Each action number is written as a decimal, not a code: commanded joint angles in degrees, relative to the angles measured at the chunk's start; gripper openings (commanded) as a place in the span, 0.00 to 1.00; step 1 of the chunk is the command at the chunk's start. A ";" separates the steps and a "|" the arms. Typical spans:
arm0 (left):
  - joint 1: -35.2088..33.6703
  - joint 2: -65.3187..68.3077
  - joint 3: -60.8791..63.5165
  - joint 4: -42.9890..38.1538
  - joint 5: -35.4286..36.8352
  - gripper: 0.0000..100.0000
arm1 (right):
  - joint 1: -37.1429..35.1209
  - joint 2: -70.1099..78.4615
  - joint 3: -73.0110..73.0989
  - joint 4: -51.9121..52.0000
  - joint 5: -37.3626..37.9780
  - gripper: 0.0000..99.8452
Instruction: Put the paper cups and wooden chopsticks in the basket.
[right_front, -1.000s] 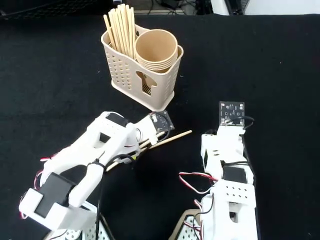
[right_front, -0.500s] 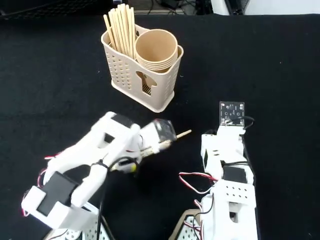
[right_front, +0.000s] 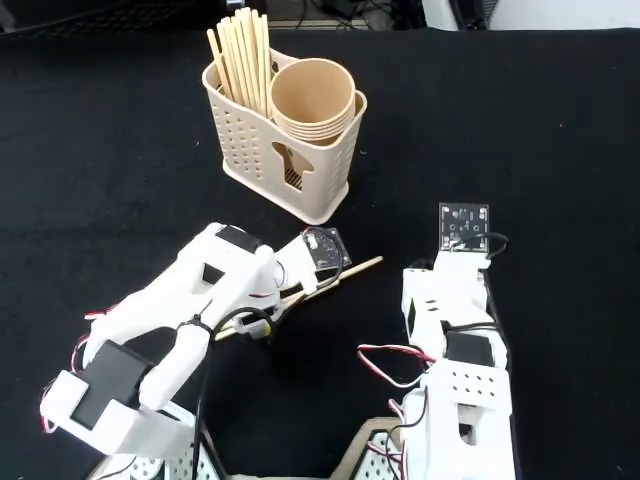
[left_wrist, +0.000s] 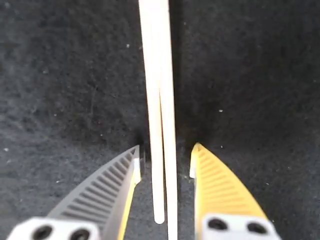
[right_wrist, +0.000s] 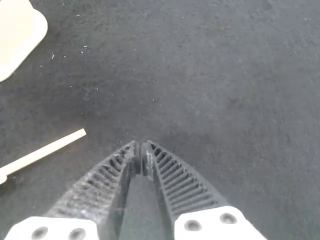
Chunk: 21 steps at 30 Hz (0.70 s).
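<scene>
Two loose wooden chopsticks (left_wrist: 160, 100) lie side by side, touching, on the black table (right_front: 520, 120) around its middle, on the near side of the basket (right_front: 255, 150). The basket stands toward the far edge and already holds a bundle of chopsticks (right_front: 245, 55) upright beside nested paper cups (right_front: 315, 120).

The left end effector (left_wrist: 166, 147) is down over the loose pair. Its fingers are apart, one on each side of the sticks, with a sliver of cloth showing between each tip and the wood. The right end effector (right_wrist: 141, 145) sits right of the table's middle with its fingers together on nothing.

These sticks are probably very light, stiff and smooth, so weight should be no trouble but rolling and slipping may be. The left wrist view shows one stick ending between the fingers while the other runs on, so they are offset lengthwise. A pinch where both overlap, across the pair and close to mid-length, should catch both and keep them from drooping. A squeeze off to one side could scissor them apart or flick one free.
</scene>
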 joint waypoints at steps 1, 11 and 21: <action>-1.80 -0.26 -1.36 -2.81 0.70 0.17 | -0.70 -1.01 -0.13 -1.32 0.53 0.04; 4.70 -0.88 -1.27 2.46 1.23 0.03 | -0.70 -1.01 -0.13 -1.23 0.53 0.04; 7.43 -2.02 -1.19 3.43 5.45 0.03 | -0.70 -1.01 -0.13 -1.14 0.53 0.04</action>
